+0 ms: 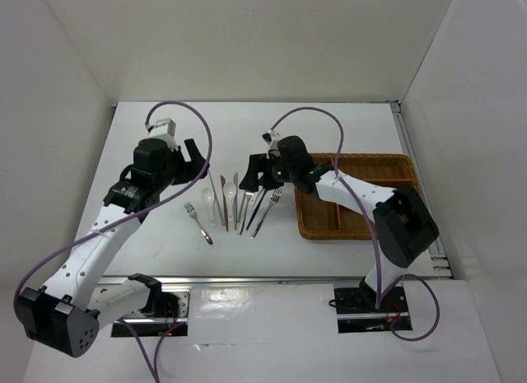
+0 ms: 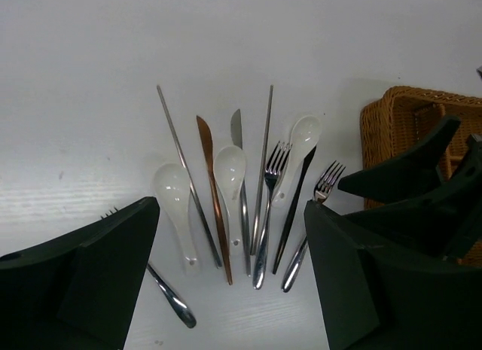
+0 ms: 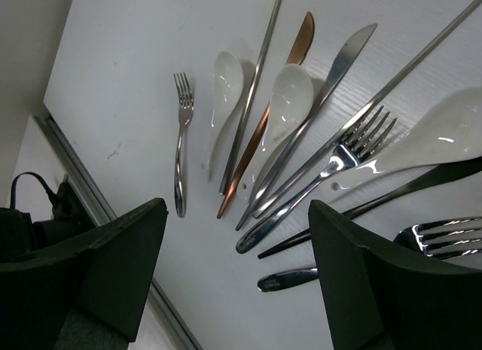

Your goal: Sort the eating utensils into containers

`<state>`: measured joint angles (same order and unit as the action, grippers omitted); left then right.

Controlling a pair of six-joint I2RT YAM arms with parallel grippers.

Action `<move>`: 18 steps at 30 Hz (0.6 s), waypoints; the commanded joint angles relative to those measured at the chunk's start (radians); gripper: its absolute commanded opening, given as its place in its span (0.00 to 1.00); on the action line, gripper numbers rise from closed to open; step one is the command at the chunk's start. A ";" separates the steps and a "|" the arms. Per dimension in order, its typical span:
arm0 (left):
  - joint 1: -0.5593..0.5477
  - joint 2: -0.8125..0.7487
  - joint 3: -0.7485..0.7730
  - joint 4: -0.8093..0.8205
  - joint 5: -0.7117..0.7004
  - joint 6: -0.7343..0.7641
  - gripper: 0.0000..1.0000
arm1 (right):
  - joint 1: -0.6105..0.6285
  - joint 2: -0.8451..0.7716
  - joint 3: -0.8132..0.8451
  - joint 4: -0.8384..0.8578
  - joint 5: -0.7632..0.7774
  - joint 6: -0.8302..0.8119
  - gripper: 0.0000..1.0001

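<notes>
White-walled enclosure, white table (image 1: 346,128). Brown wicker tray (image 1: 362,159) sits on the table's right side, with dividers visible inside.

Utensils (image 1: 235,203) lie on the bare table left of the tray, fanned with their handles converging toward the near edge. Left wrist view, left to right:
- white spoon (image 2: 172,192)
- long metal chopstick (image 2: 184,169)
- copper-coloured knife (image 2: 213,192)
- second white spoon (image 2: 230,169)
- silver knife (image 2: 239,177)
- another metal chopstick (image 2: 265,154)
- fork (image 2: 269,207)
- third white spoon (image 2: 303,135)
- dark knife (image 2: 295,211)
- second fork (image 2: 316,214)

A lone fork (image 1: 198,222) lies apart on the left, tines toward the far side.

Left arm: rises from its base at the near left and slants up and inward. Left gripper (image 1: 196,156) hangs above the table just beyond the fan's far-left end, fingers spread wide with nothing between them.

Right arm: elbow is folded near the tray's near-right corner. The forearm crosses over the tray toward the centre. Right gripper (image 1: 255,175) is poised over the right half of the fan, fingers likewise spread and gripping nothing.
</notes>
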<state>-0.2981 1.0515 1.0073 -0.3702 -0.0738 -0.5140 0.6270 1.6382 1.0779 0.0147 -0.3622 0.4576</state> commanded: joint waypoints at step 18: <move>-0.001 0.050 -0.367 0.433 -0.101 -0.109 0.81 | -0.041 -0.251 -0.062 -0.045 0.269 -0.028 0.92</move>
<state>-0.2981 1.0634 0.6704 -0.0662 -0.1570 -0.6502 0.6140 1.4342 1.0470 -0.0128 -0.1497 0.4473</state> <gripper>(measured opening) 0.824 0.912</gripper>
